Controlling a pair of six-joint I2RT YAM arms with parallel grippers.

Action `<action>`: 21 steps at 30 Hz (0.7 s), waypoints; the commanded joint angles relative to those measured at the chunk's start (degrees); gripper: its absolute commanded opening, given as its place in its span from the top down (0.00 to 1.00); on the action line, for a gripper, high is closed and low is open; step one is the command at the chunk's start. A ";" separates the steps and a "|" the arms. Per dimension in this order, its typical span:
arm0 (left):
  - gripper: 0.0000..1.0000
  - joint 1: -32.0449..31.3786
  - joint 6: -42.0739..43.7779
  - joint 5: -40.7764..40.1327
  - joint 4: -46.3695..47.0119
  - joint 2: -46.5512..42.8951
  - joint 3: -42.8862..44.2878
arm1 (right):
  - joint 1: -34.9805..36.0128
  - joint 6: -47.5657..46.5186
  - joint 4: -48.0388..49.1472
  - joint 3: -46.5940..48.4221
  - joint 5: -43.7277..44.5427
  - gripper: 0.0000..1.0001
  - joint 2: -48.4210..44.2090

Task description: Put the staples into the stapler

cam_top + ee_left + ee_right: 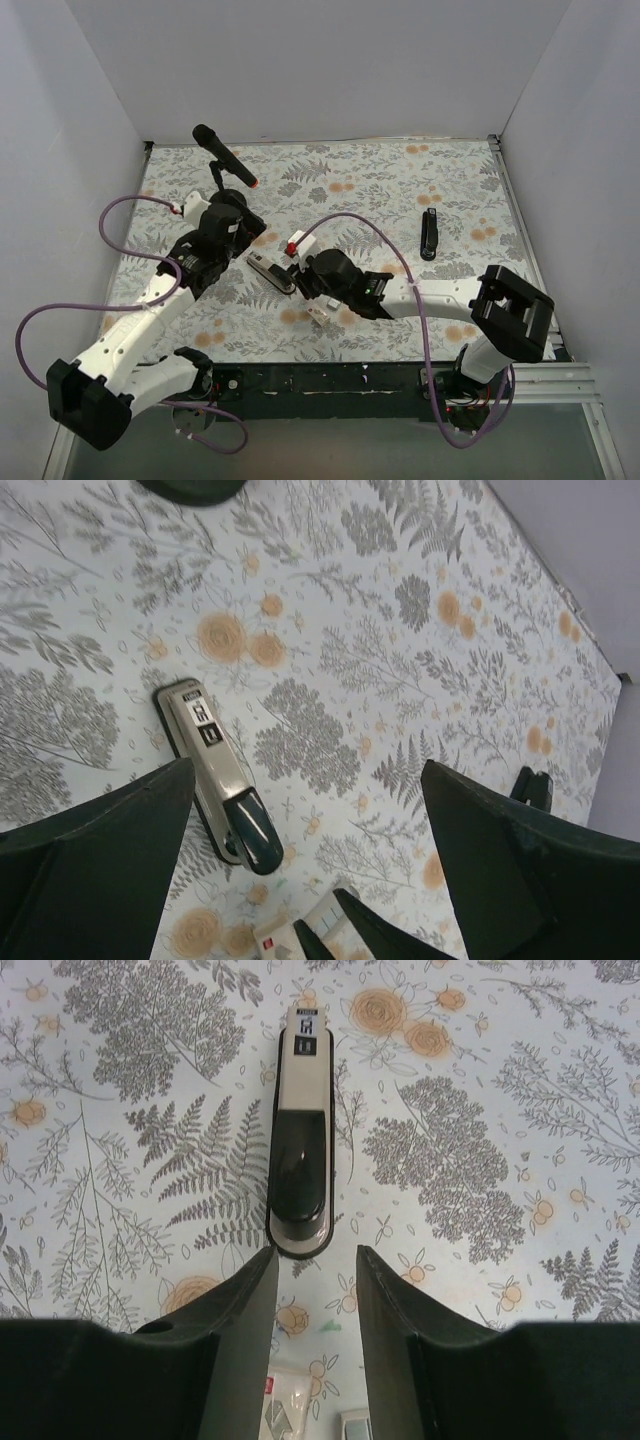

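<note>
Approach step. Right gripper (315, 1255), partly open, empty, aims at closed stapler (303, 1140) toward near edge; left gripper (308, 770) spread. Next, I reckon: lift its top.

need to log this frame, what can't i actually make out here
- staple box: cut off by the bottom edge in both wrist views; contents unseen.
- stapler: closed, so any staples inside are hidden; small in the top view.
- black object far right: too small in the top view, mostly behind the left gripper's finger in the left wrist view.
</note>
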 commanded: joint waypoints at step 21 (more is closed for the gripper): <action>0.02 0.48 27.86 -18.59 19.27 -30.11 -19.56 | -1.84 5.81 -10.82 8.98 -6.30 0.64 19.12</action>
